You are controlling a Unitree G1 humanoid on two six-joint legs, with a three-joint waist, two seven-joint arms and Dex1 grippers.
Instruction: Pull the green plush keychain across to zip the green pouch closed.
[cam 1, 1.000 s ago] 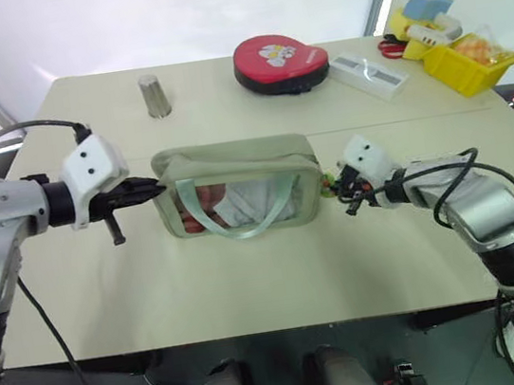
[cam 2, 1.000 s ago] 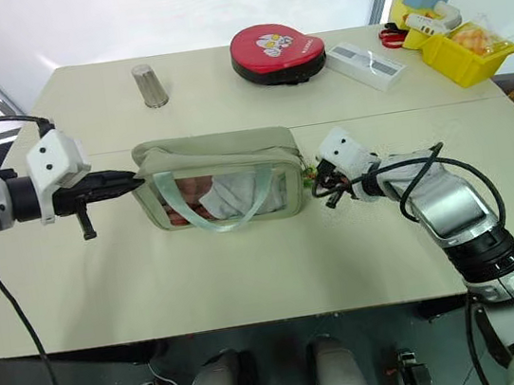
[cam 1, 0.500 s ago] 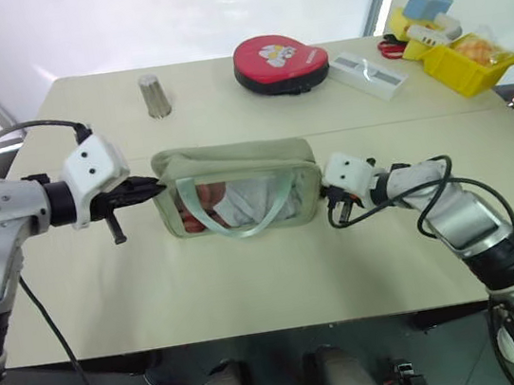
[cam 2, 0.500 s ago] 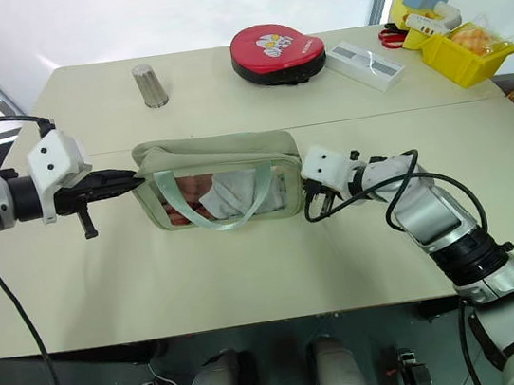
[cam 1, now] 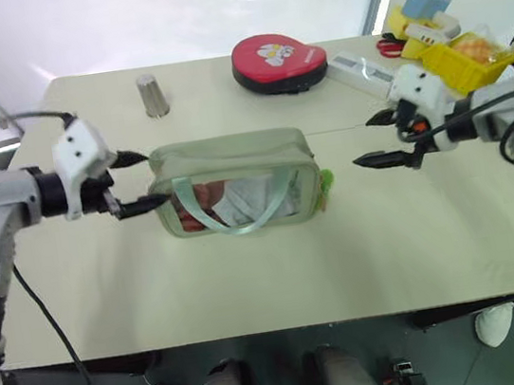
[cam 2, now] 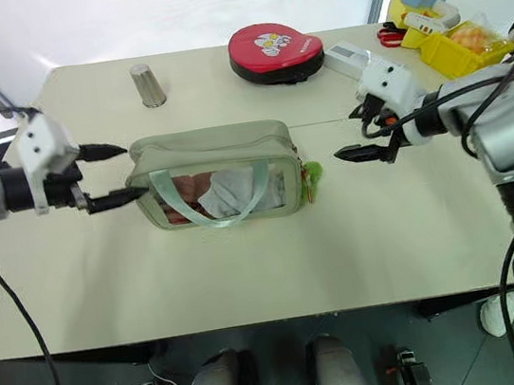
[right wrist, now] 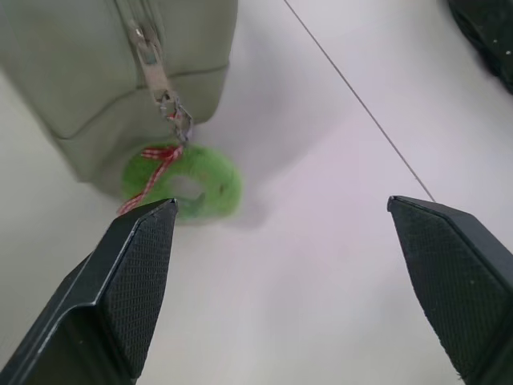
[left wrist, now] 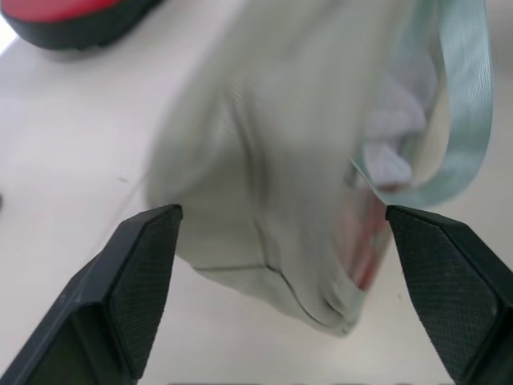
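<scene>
Beige table under bright window | green pouch mid-table | left hand, right hand wide open, empty

Matt cloth green pouch with a clear plastic front – fuzzy green plush keychain, seemingly metal zipper.

No text, label, brand or number can be read; the round red case bears only a wordless cartoon picture.

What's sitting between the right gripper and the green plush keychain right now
Nothing visible. Bare table lies between the open right gripper and the green plush keychain, which rests on the table at the green pouch's end, hanging from the zipper pull.
</scene>
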